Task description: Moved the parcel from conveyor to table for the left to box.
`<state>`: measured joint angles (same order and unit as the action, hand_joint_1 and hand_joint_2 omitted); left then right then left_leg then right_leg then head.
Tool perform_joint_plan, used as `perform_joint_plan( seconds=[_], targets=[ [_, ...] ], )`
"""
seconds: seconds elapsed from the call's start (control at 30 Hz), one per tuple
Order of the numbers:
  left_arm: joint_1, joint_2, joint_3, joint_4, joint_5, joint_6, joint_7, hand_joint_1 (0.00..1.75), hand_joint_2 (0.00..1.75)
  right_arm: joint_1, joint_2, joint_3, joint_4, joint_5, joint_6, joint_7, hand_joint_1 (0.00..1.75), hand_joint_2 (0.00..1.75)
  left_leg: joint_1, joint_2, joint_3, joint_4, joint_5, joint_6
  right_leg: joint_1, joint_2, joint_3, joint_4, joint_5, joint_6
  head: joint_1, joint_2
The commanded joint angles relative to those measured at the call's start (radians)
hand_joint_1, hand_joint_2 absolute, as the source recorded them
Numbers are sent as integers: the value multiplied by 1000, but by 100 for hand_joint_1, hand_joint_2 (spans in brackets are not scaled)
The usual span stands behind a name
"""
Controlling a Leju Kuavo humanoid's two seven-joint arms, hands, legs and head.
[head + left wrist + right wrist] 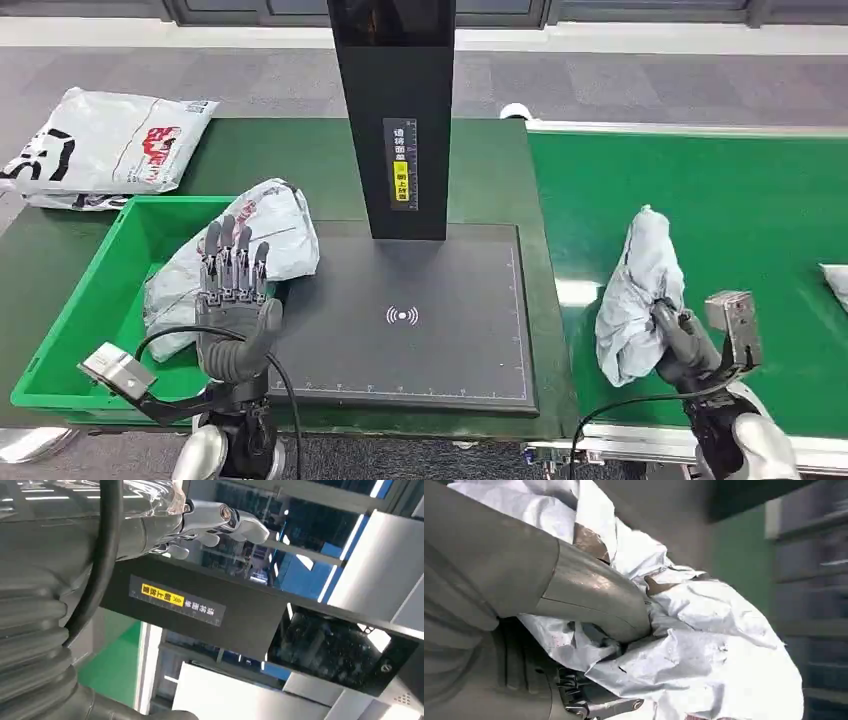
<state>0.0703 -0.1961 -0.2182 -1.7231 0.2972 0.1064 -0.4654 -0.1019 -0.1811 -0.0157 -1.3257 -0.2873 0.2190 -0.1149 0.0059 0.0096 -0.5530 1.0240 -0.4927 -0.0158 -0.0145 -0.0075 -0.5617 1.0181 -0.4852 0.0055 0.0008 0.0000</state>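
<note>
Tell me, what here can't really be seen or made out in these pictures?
- Head view: the white parcel hides the fingers of the right hand gripping it.
- Head view: a second white parcel on the conveyor is cut off by the picture's edge.
- Head view: the print on the black post's label is too small to read.
- Head view: the left hand covers part of the parcel in the green bin.

The conveyor (740, 210) belt on the right is bright green, and the parcel (640, 295) on it is crinkled pale grey-white. The crate (110, 290) at near left is the same bright green. The scanner pad (420, 320) is matte black with a white signal symbol; its post (395, 110) carries a yellow label. The far-left mailer bag (105, 145) is white with red and black print.
</note>
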Motion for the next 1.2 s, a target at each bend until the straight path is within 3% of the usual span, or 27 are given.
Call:
perform_joint_plan(
  seconds=[0.03, 0.33, 0.53, 0.7, 0.93, 1.03, 1.2],
  targets=[
    [8, 3, 37, 38, 4, 15, -9, 0, 175, 34, 169, -98, -168, 19, -26, -32, 175, 175, 1, 1, 0, -2, 1, 0, 1, 2, -1, -2, 2, -1, 0, 0],
    [13, 8, 38, 36, 5, 16, -12, 0, 175, 34, 166, -97, -163, 22, -28, -37, 175, 175, 0, 0, -2, -2, 2, 0, 0, 1, -2, -3, 2, -1, 0, 0],
    [38, 11, 36, 29, 19, 28, -25, 0, 175, 26, 190, -97, -196, 15, -80, -117, 175, 175, 0, 1, -2, -3, 2, 0, 0, 2, -2, -3, 2, -1, 0, 0],
    [38, 12, 16, 31, 23, 22, -25, 0, 175, -102, 204, 107, -76, 117, -142, -106, 175, 175, -1, 6, -2, -2, 1, 0, 0, 7, -4, -2, 3, -1, 0, 0],
    [-1, 9, -2, 37, 22, 67, 4, 0, 175, -279, 262, 556, 163, 152, 42, -47, 175, 175, 1, 14, -10, -3, 1, -1, 2, 14, -6, -1, 5, -2, 0, 0],
    [-5, 9, -3, 41, 30, 109, -8, 0, 175, -284, 269, 683, 198, 129, 59, -46, 175, 175, 1, 7, -5, -2, 3, -3, 2, 8, -7, 0, 3, -2, 0, 0],
    [-10, 5, -6, 42, 31, 135, -12, 0, 175, -220, 270, 757, 169, 121, 62, -50, 175, 175, 2, 2, -2, -7, 7, -4, 5, 4, -4, -6, 6, -4, 0, 0]
  ],
)
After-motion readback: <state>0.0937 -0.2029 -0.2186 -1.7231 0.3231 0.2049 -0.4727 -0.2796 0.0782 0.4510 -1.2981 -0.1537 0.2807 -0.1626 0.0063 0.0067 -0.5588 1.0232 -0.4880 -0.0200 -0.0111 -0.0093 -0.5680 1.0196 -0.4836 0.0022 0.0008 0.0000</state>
